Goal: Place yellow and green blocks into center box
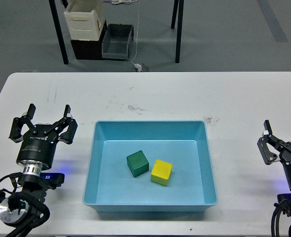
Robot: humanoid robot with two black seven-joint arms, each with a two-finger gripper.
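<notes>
A green block (137, 163) and a yellow block (161, 172) lie side by side, close together, on the floor of the light blue box (98, 148) at the table's middle. My left gripper (43, 125) stands upright at the left of the box, open and empty, its fingers spread. My right gripper (283, 140) stands at the right edge of the view, open and empty, partly cut off by the frame.
The white table (185, 94) carries only the box. Beyond its far edge are black table legs (59, 34), a cream bin (85, 19) and a dark crate (117, 42) on the grey floor.
</notes>
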